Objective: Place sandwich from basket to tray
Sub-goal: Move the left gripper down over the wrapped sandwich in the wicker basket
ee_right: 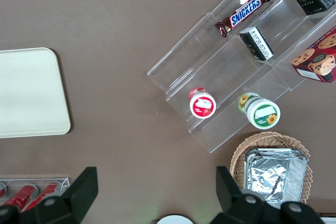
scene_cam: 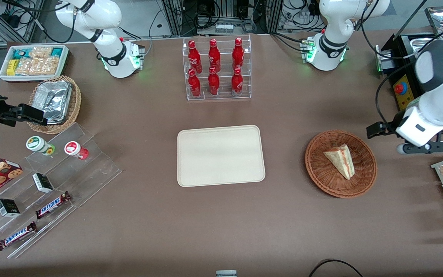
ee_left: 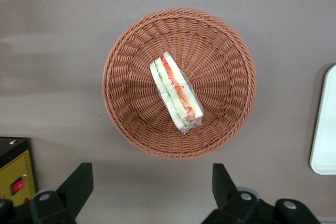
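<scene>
Sandwich (scene_cam: 340,161) sits in the reddish-brown wicker basket (scene_cam: 317,175), right of centre in the front view, resting on its side with the red and green filling edge showing. Nothing is touching it. My gripper (ee_left: 152,190) hovers above the basket's rim with its fingers (ee_left: 79,184) spread wide and nothing between them, so by my reckoning I'm at the very start: approach, not yet grasp.

Next I need to come down over the wedge, line my fingers across its two flat bread faces and close gently; it looks soft and seems to be wrapped in clear film, so a hard squeeze could crush it or let it slip.

Then it's a sideways carry to the cream tray (scene_cam: 220,155), mid-frame in the front view, lying bare, apart from the basket with open brown table (scene_cam: 283,215) between them. The rack of red bottles (scene_cam: 215,69) stands at upper centre, farther from the front camera than the tray, well off my path. The yellow control box (ee_left: 16,174) near the basket is a close neighbour.
</scene>
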### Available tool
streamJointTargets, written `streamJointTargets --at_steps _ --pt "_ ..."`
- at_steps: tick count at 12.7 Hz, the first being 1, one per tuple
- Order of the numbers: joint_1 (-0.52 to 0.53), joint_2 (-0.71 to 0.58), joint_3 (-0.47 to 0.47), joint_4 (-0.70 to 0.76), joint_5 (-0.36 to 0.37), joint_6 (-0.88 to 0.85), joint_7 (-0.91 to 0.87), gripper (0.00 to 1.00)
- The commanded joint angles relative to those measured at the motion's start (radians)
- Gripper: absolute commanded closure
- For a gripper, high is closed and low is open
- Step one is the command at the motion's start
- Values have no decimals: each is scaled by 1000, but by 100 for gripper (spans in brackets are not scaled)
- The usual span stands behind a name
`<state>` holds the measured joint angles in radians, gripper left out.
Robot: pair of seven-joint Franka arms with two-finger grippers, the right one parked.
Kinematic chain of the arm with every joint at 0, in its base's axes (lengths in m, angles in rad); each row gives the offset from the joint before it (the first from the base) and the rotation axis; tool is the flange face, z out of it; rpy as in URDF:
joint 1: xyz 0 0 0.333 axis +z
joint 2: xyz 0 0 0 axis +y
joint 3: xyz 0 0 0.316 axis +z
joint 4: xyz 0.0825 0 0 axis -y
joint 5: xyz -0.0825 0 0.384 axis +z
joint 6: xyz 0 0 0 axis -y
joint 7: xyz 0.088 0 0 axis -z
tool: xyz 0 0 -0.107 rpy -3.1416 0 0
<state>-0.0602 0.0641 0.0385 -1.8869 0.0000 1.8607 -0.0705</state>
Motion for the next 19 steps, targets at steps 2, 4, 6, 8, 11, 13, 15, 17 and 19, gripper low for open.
streamJointTargets --at_steps 2,4,6,8,11,13,15,17,19 --pt "-12 -21 3 -144 -20 164 -61 0" --pt "-12 -18 3 -205 -22 247 -71 0" --pt "-15 5 1 -227 -22 293 -128 0" --pt "-16 26 1 -230 -35 325 -181 0" --pt "-47 66 -2 -221 -37 351 -332 0" --pt "-50 94 -3 -224 -37 380 -383 0" --pt "-69 108 -5 -227 -37 403 -419 0" --pt "-69 118 -6 -230 -37 413 -445 0" --pt "-70 123 -6 -245 -37 432 -451 0"
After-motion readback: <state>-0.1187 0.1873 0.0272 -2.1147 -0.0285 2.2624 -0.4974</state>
